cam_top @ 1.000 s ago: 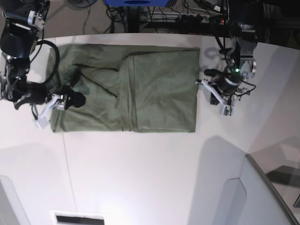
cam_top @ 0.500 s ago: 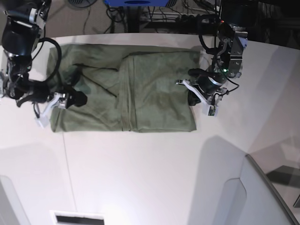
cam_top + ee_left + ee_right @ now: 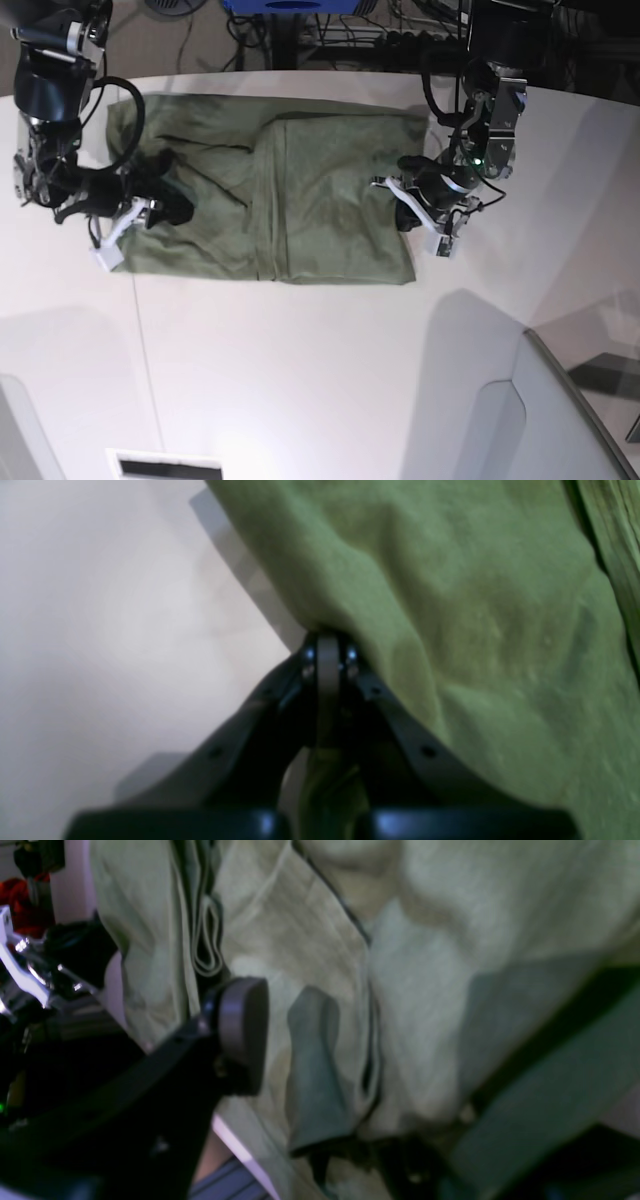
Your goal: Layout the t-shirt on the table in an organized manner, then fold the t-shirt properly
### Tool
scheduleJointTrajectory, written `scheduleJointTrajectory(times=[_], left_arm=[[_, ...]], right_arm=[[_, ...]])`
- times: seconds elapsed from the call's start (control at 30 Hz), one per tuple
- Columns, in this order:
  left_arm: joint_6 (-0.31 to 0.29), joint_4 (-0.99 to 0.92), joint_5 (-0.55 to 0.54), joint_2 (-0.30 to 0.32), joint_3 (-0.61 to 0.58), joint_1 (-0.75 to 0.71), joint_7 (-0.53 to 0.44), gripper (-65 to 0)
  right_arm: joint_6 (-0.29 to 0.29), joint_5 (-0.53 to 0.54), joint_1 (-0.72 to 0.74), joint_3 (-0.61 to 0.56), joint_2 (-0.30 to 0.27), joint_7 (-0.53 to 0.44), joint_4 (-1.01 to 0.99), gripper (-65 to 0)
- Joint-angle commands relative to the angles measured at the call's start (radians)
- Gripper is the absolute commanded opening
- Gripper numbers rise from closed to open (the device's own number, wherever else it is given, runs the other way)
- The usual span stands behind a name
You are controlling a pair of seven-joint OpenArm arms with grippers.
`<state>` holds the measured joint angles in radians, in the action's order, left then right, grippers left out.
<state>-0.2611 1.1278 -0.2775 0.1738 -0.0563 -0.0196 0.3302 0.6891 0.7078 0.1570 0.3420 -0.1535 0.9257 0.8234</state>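
Observation:
The olive-green t-shirt (image 3: pixel 300 200) lies spread across the far half of the white table (image 3: pixel 300 380), with a lengthwise fold near its middle. My left gripper (image 3: pixel 405 212) is at the shirt's right edge. In the left wrist view its jaws (image 3: pixel 327 652) are pressed together, with green cloth (image 3: pixel 475 630) rising to the tips above the bare table (image 3: pixel 100 630). My right gripper (image 3: pixel 140 222) is over the shirt's left end. In the right wrist view its jaws stand apart (image 3: pixel 350 1050), one round pad (image 3: pixel 242 1035) showing and wrinkled cloth (image 3: pixel 425 965) between them; the other finger is partly hidden.
A grey angled panel (image 3: pixel 560 400) rises at the bottom right. Cables and a blue object (image 3: pixel 290 5) lie beyond the table's far edge. A thin seam (image 3: pixel 145 330) runs down the tabletop, and a white slotted piece (image 3: pixel 165 465) sits at the near edge.
The left gripper has moved left from beside the shirt's right edge to over the cloth, drawing that edge inward. The right gripper's jaws have narrowed around the shirt's left end, which has shifted.

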Motion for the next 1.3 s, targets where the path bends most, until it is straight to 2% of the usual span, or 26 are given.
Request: scheduleJointTrajectory(times=[0.0, 0.03, 0.1, 0.2, 0.27, 0.33, 0.43, 0.53, 0.6, 0.7, 0.8, 0.87, 0.93, 1.0, 1.1, 1.27], left_arm=[[0.01, -0.001, 0.021, 0.003, -0.003, -0.003, 0.048, -65.0], [0.01, 0.002, 0.021, 0.003, -0.003, -0.003, 0.048, -65.0], [0.01, 0.008, 0.021, 0.005, 0.006, -0.003, 0.05, -65.0], [0.01, 0.005, 0.021, 0.028, 0.008, -0.004, 0.05, -65.0], [0.01, 0.004, 0.021, 0.036, 0.009, -0.007, 0.05, -65.0], [0.01, 0.008, 0.016, 0.06, 0.011, -0.015, 0.05, -65.0], [0.01, 0.008, 0.016, 0.083, 0.017, -0.016, 0.05, -65.0], [0.01, 0.028, 0.014, 0.092, 0.086, -0.044, 0.05, -65.0], [0.01, 0.074, 0.014, 0.092, 0.132, -0.064, 0.053, -65.0], [0.01, 0.165, 0.019, 0.092, 0.187, -0.102, 0.054, -65.0], [0.01, 0.243, 0.021, 0.094, 0.227, -0.135, 0.056, -65.0], [0.01, 0.272, 0.016, 0.109, 0.235, -0.15, 0.056, -65.0], [0.01, 0.281, 0.016, 0.119, 0.238, -0.156, 0.056, -65.0], [0.01, 0.277, 0.016, 0.12, 0.24, -0.158, 0.056, -65.0], [0.01, 0.275, 0.019, 0.122, 0.24, -0.161, 0.056, -65.0], [0.01, 0.275, 0.016, 0.132, 0.24, -0.179, 0.056, -65.0]], right_arm=[[-0.026, -0.061, 0.008, -0.007, -0.004, 0.042, -0.009, -35.1], [-0.026, -0.061, 0.008, -0.008, -0.004, 0.042, -0.009, -35.3], [-0.026, -0.061, 0.008, -0.008, -0.004, 0.045, -0.003, -31.5], [-0.029, -0.061, 0.01, -0.002, -0.007, 0.04, 0.011, -17.3], [-0.076, -0.063, 0.003, 0.002, -0.033, 0.037, 0.041, -7.4], [-0.168, -0.056, -0.021, 0.01, -0.05, 0.014, 0.08, -0.9], [-0.268, -0.061, -0.083, 0.058, -0.057, -0.044, 0.169, -0.5], [-0.358, -0.061, -0.172, 0.062, -0.059, -0.104, 0.327, -0.5], [-0.398, -0.063, -0.239, 0.062, -0.054, -0.121, 0.455, -0.5], [-0.409, -0.063, -0.359, 0.015, -0.028, -0.121, 0.696, -2.4], [-0.412, -0.063, -0.454, -0.108, -0.034, -0.104, 0.844, -13.1], [-0.412, -0.063, -0.478, -0.149, -0.031, -0.076, 0.861, -20.4], [-0.415, -0.064, -0.486, -0.176, -0.03, -0.069, 0.851, -24.6], [-0.477, -0.098, -0.492, -0.199, -0.027, -0.076, 0.844, -21.9], [-0.567, -0.204, -0.509, -0.249, -0.027, -0.11, 0.848, -14.9], [-0.581, -0.31, -0.524, -0.281, -0.027, -0.127, 0.861, -14.3]])
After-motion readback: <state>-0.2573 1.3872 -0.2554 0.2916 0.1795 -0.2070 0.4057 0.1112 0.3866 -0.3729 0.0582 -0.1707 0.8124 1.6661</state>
